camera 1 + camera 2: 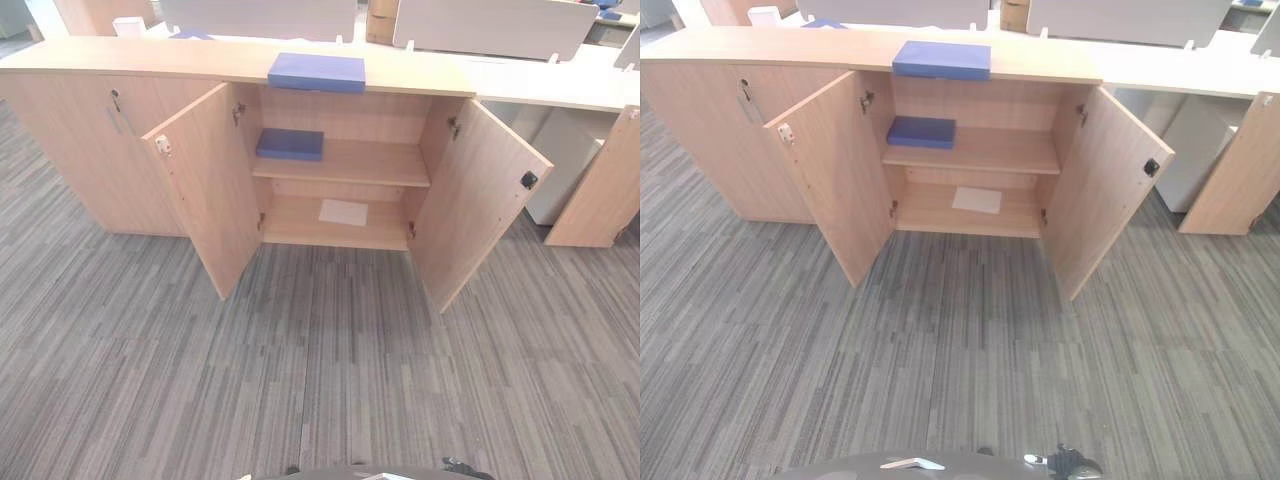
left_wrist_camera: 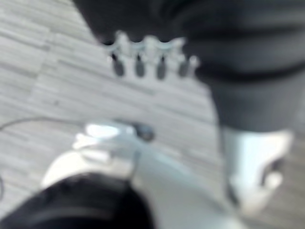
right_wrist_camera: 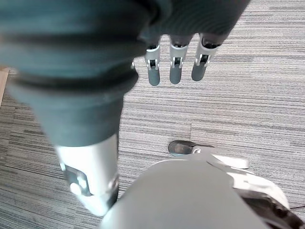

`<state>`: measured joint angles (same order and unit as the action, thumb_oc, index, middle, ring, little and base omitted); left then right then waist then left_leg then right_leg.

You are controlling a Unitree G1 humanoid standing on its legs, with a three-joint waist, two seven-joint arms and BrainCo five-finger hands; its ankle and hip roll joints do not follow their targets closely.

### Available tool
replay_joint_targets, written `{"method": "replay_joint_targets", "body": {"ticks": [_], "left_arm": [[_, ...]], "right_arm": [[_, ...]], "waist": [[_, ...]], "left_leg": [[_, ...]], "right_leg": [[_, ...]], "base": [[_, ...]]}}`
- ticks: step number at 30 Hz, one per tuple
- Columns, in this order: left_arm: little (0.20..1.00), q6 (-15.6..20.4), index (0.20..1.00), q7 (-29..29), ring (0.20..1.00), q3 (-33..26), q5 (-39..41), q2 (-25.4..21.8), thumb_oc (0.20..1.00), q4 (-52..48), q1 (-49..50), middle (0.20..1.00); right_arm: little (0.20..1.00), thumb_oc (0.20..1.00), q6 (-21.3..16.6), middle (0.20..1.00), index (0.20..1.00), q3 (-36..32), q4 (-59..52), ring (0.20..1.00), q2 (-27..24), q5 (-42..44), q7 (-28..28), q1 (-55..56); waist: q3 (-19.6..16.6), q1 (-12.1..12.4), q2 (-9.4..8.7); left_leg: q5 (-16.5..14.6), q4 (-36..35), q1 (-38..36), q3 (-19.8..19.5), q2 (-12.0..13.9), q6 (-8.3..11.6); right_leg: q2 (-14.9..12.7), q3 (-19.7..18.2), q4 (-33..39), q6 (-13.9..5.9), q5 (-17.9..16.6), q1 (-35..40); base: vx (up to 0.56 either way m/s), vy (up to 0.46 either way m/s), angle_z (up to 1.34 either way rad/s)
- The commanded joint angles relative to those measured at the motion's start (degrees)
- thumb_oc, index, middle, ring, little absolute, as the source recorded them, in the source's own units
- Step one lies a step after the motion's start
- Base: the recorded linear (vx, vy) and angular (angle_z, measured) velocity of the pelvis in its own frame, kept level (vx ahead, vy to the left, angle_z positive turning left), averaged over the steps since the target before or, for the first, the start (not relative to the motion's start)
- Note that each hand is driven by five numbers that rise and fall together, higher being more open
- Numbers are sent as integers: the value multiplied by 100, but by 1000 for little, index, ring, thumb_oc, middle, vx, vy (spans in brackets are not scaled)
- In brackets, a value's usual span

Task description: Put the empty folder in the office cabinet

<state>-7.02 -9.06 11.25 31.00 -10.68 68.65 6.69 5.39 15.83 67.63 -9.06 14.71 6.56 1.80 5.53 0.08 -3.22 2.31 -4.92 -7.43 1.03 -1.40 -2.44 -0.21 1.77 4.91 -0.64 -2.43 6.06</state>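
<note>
- Stood against the far side of the room: a low light-wood office cabinet [image 1: 345, 165], both doors of its right-hand bay swung wide open toward the camera, the left-hand bay's doors closed.
- Lay flat on the cabinet's top, above the open bay and just at the front edge: a blue rectangular folder [image 1: 317, 71].
- Rested on the middle shelf [image 1: 370, 165] inside the open bay, toward its left end: a second, darker blue flat folder [image 1: 290, 143], well apart from the right wall.
- Lay on the bottom shelf, near its centre: a pale sheet of paper [image 1: 343, 212].
- Covered the floor in front of the cabinet: grey striped carpet [image 1: 300, 370].
- Stood beyond and to the right of the cabinet: a white desk [image 1: 560, 85] with light-wood side panels and pale partition screens behind it.
- Hung above the carpet in the left wrist view: the left robot hand [image 2: 147, 59], fingers straight and side by side, holding nothing, touching nothing.
- Hung likewise in the right wrist view: the right robot hand [image 3: 176, 64], fingers straight and loosely spread, dark tips pointing at the carpet, holding nothing.
- Sat well apart from both folders: both hands, neither near the cabinet.
</note>
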Motion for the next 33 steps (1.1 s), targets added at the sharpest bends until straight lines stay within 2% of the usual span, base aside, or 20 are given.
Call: {"method": "replay_joint_targets", "body": {"ticks": [1, 15, 20, 24, 25, 27, 29, 30, 31, 32, 33], "left_arm": [[1000, -43, 1000, 26, 1000, 5, 96, 104, 1000, 215, -297, 1000], [1000, -48, 1000, 4, 1000, -1, 80, 103, 1000, 200, -294, 1000], [1000, 59, 1000, 59, 1000, 19, -125, 55, 1000, 143, -294, 1000], [1000, 58, 1000, 160, 1000, 1, 13, 30, 1000, 92, -322, 1000], [1000, 35, 1000, 189, 1000, -23, 68, 24, 1000, 74, -327, 1000], [1000, -11, 1000, 244, 1000, -42, 33, 4, 1000, 56, -395, 1000], [1000, -9, 1000, 234, 1000, -48, -17, -7, 1000, 93, -462, 1000], [1000, -9, 1000, 234, 1000, -48, -17, -7, 1000, 93, -462, 1000], [1000, -19, 1000, 229, 1000, -64, -24, -4, 1000, 109, -470, 1000], [1000, -54, 1000, 211, 1000, -104, -41, 9, 1000, 142, -463, 1000], [1000, -38, 1000, 193, 1000, -187, -195, 37, 1000, 206, -399, 1000]], "right_arm": [[1000, 1000, -5, 1000, 1000, 90, -56, 1000, -178, 65, -66, -284], [1000, 1000, -99, 1000, 1000, 87, -78, 1000, -192, 27, -187, -291], [1000, 1000, -154, 1000, 1000, 96, -224, 1000, -237, 84, -236, -319], [1000, 1000, -135, 1000, 1000, 146, -354, 1000, -288, -31, -247, -338], [1000, 1000, -159, 1000, 1000, 156, -379, 1000, -304, -47, -239, -341], [1000, 1000, -221, 1000, 1000, 185, -554, 1000, -438, 123, -214, -395], [1000, 1000, -371, 1000, 1000, 222, -637, 1000, -517, 387, -253, -411], [1000, 1000, -371, 1000, 1000, 222, -637, 1000, -517, 387, -253, -411], [1000, 1000, -400, 1000, 1000, 222, -667, 1000, -538, 454, -278, -402], [1000, 1000, -445, 1000, 1000, 196, -685, 1000, -555, 499, -284, -381], [1000, 1000, -462, 1000, 1000, 123, -722, 1000, -556, 435, -250, -348]], "waist": [[177, -60, 129], [200, -73, 133], [280, -92, 142], [388, -100, 130], [423, -103, 114], [624, -85, 20], [890, -13, -18], [890, -13, -18], [965, -4, 2], [1031, -3, 41], [1103, 4, 129]], "left_leg": [[-316, -8, -59, 350, -209, -132], [-304, -8, -62, 381, -189, -124], [-279, -8, -66, 400, -167, -135], [-323, 126, -75, 454, -156, -150], [-403, 337, -27, 517, -160, -149], [-713, 1606, 499, 722, -214, -146], [-234, 3032, 1399, 703, -90, 87], [-234, 3032, 1399, 703, -90, 87], [-35, 3290, 1693, 716, 7, 176], [162, 3230, 1872, 788, 132, 256], [391, 2463, 1876, 933, 293, 321]], "right_leg": [[100, 197, 9, -305, -162, 109], [111, 193, 4, -295, -164, 108], [122, 198, -135, -264, -101, 66], [135, 207, -225, -212, -47, 43], [117, 239, -268, -193, -25, 25], [-20, 394, -486, -47, 47, -128], [-19, 381, -582, 126, 56, -147], [-19, 381, -582, 126, 56, -147], [11, 371, -601, 164, 71, -138], [47, 356, -611, 173, 113, -97], [118, 325, -606, 143, 197, 32]], "base": [[0, 0, 0], [0, 0, 0], [-2, -51, 0], [-3, -108, 0], [-36, -123, 0], [-127, -209, -4], [-145, -187, -12], [-77, -113, -7], [-16, -66, 18], [59, -47, -2], [190, 38, -3]]}}
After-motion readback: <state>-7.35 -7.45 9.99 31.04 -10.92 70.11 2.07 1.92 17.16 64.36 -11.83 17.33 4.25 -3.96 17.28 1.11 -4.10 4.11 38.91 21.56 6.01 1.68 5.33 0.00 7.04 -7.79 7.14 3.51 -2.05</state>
